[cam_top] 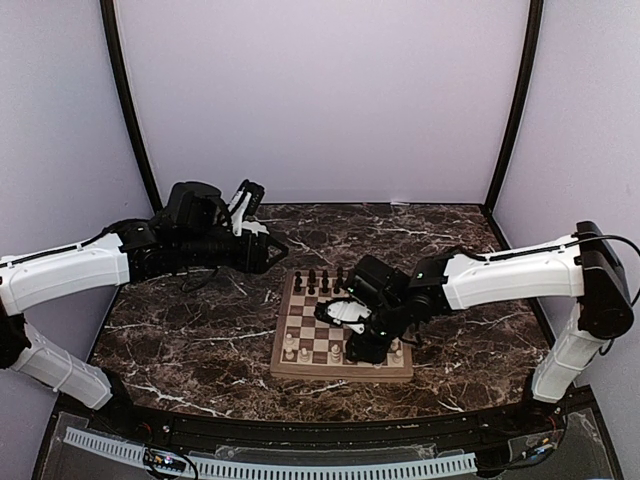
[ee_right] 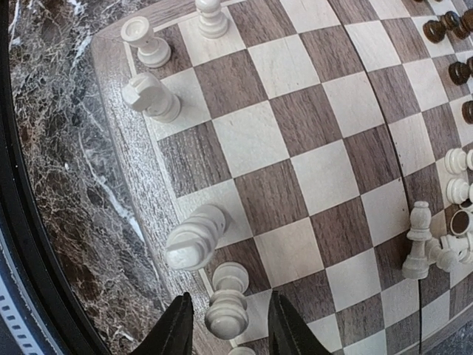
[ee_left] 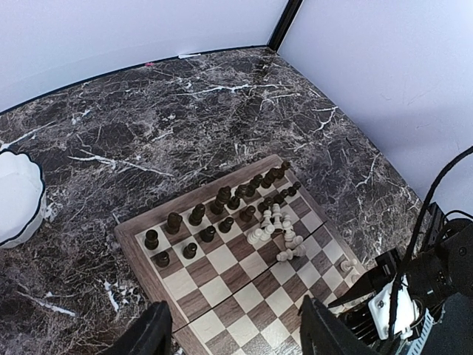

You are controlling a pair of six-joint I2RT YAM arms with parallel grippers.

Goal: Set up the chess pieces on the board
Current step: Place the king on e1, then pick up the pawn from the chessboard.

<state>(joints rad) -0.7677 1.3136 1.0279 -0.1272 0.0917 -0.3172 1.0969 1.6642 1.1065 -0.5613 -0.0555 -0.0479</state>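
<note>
While right gripper (ee_right: 230,310) hangs over near edge of board (cam_top: 310,325), jaws released, one white piece (ee_right: 227,292) stands between them, gap each side. At least four more white pieces (ee_right: 151,96) along that edge. White heap (ee_left: 277,229) mid-board, some toppled, count unclear. Dark pieces (ee_left: 196,214) in two rows at far edge, too small to count. Left gripper (ee_left: 233,305) parted, empty, above open desk (cam_top: 190,340) left of board. One white dish (ee_left: 18,196) on desk, well apart from board. Walls on three sides.
</note>
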